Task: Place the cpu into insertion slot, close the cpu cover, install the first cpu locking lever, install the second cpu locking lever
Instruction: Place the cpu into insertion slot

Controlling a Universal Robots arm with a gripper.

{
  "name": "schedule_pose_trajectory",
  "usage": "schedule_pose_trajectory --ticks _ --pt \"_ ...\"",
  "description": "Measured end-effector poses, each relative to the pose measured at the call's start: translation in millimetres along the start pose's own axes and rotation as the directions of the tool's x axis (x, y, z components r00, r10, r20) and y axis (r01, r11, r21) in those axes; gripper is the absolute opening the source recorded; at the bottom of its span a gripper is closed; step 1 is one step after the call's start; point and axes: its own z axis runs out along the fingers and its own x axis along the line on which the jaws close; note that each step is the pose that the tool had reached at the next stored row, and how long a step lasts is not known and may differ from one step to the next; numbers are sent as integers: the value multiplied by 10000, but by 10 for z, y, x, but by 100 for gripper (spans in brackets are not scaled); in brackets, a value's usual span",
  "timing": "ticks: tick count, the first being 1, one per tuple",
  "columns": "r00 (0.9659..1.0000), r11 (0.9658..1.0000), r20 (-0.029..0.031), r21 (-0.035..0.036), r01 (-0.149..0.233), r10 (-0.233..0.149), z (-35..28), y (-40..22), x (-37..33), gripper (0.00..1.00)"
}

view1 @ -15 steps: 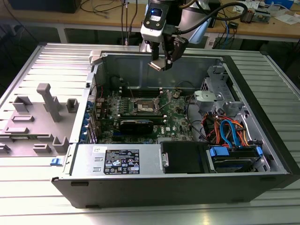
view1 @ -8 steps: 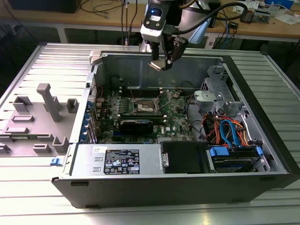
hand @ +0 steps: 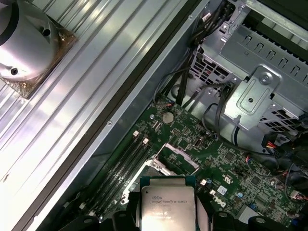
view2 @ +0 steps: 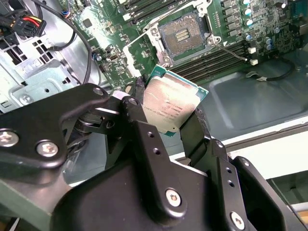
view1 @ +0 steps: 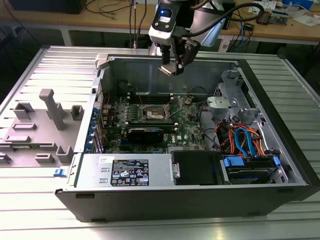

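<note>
The gripper [view1: 174,64] pinches the cpu [view2: 168,107] between its fingers, up over the open case [view1: 175,200], well apart from the insertion slot [view1: 151,113]; ribbed metal table [view1: 30,215] beneath, cabled workbench [view1: 100,19] behind

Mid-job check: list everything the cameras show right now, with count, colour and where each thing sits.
cpu: one, silver-grey top, held above the open case.
insertion slot: one, dark with a silvery rim, on the green board, empty.
green board: one, green, on the case floor.
memory slots: several, black, beside the insertion slot.
computer case: one, black and silver, lying open on the table.
table: one, ribbed silver metal, under the case.
power supply box: one, silver, along the case's near wall.
cables: several, blue and orange, inside the case at the exterior view's right.
fixture: one, grey, on the table at the exterior view's left.
gripper: one, black, shut on the cpu.
</note>
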Motion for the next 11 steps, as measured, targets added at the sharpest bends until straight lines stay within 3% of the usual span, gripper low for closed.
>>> schedule_pose_trajectory --ticks 5,11 --pt "9985 9985 48 -11 -548 548 4 0 0 55" --pt "9983 9983 51 -12 -585 585 4 0 0 55"
